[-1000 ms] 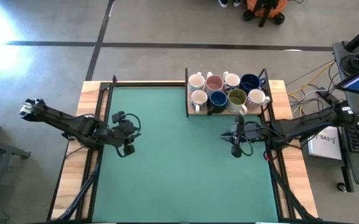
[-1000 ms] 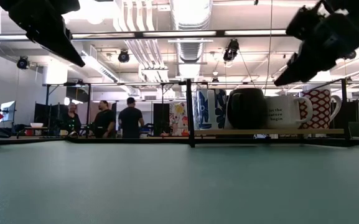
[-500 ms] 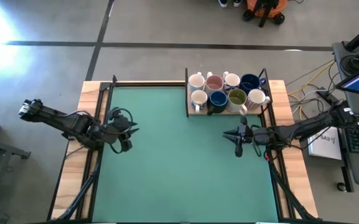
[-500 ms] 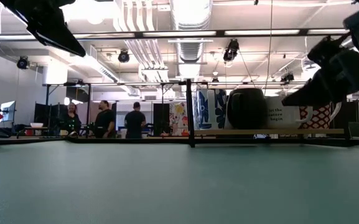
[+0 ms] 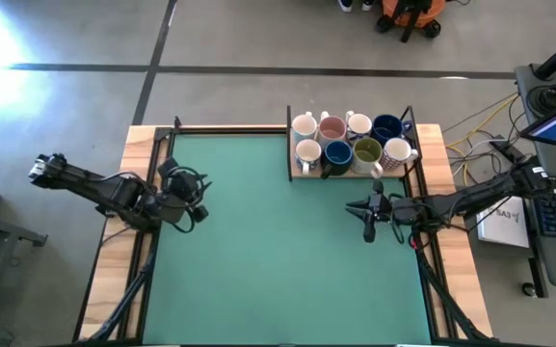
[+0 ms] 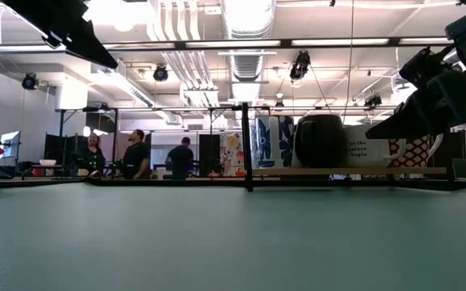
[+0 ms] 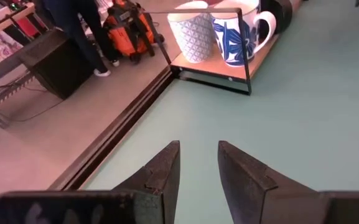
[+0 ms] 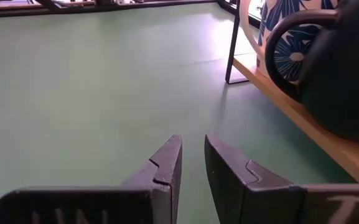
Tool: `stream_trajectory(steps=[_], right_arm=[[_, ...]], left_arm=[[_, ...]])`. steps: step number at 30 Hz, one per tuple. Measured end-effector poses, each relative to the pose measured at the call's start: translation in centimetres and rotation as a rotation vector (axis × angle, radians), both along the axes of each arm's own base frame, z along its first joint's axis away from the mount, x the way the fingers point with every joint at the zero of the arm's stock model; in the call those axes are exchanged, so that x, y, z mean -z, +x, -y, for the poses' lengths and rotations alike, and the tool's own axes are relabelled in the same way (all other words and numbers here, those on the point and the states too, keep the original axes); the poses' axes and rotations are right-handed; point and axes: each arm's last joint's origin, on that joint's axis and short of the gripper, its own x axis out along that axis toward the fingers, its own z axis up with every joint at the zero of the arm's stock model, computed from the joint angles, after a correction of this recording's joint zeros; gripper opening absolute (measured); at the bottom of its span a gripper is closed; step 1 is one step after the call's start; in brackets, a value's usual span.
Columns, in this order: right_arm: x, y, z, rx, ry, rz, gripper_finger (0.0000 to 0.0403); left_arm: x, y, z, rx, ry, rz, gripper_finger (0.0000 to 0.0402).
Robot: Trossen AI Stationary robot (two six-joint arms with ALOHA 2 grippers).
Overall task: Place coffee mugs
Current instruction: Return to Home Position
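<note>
Mugs (image 5: 340, 152) stand crowded on the shelf (image 5: 302, 173) at the table's (image 5: 258, 270) far corner, so left gripper (image 7: 198, 146) and right gripper (image 8: 191, 140) hover apart, fingers slightly parted, grasping nothing.

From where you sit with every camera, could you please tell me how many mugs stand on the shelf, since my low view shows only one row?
Observer: Eight handled ceramic coffee mugs stand on the light wooden shelf, in two rows of four.
Operator: Thank you. Is the left gripper holding anything?
Observer: No, the left gripper is empty and slightly open, over the green table mat.
Operator: And the right one?
Observer: The right gripper is empty too, slightly open, near the shelf without touching it.
</note>
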Motion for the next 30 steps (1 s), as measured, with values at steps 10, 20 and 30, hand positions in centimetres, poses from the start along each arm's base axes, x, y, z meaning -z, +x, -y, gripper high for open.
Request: stream_trajectory(steps=[10, 20, 30], right_arm=[[0.0, 0.0, 0.0, -0.001, -0.002, 0.0, 0.0064], [0.0, 0.0, 0.0, -0.001, -0.002, 0.0, 0.0066], [0.0, 0.0, 0.0, -0.001, -0.002, 0.0, 0.0066]], left_arm=[[0.6, 0.8, 0.3, 0.002, 0.012, -0.045, 0.0091], [1.3, -0.8, -0.3, 0.003, -0.025, 0.068, 0.0091], [3.9, -2.6, -0.8, 0.003, -0.034, 0.094, 0.0091]])
